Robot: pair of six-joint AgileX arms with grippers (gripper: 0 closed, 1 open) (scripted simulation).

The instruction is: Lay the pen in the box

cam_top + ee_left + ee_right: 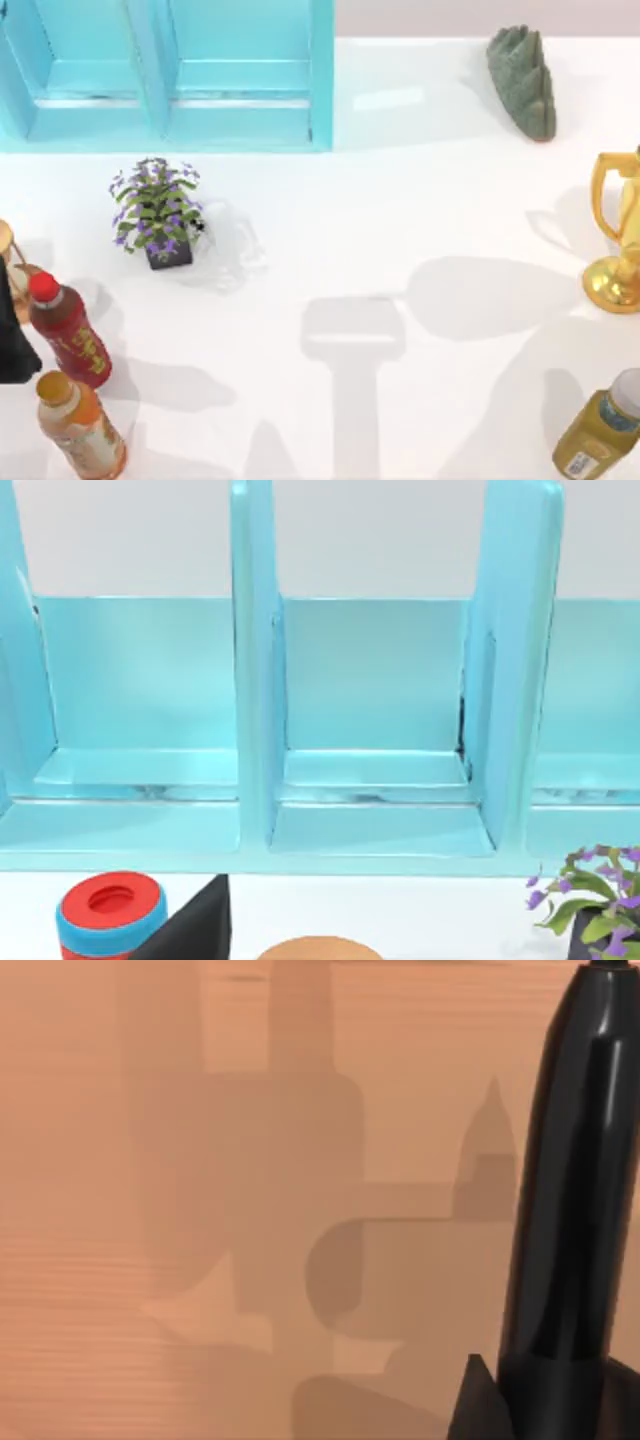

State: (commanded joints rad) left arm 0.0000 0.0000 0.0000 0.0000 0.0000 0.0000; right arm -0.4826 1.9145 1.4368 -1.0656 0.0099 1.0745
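White table (400, 200): one box (240, 110), three bottles.

light: bright, even | shadows: soft grey arm shapes on table (420, 200) | glare: none | focus: sharp

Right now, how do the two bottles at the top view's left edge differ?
The red-capped bottle of dark red drink has a red cap and red label; the orange-capped bottle of pale orange drink has an orange cap and light label. The red one stands nearer the turquoise-blue divided box, the orange one nearer the table's front edge. Both stand upright.
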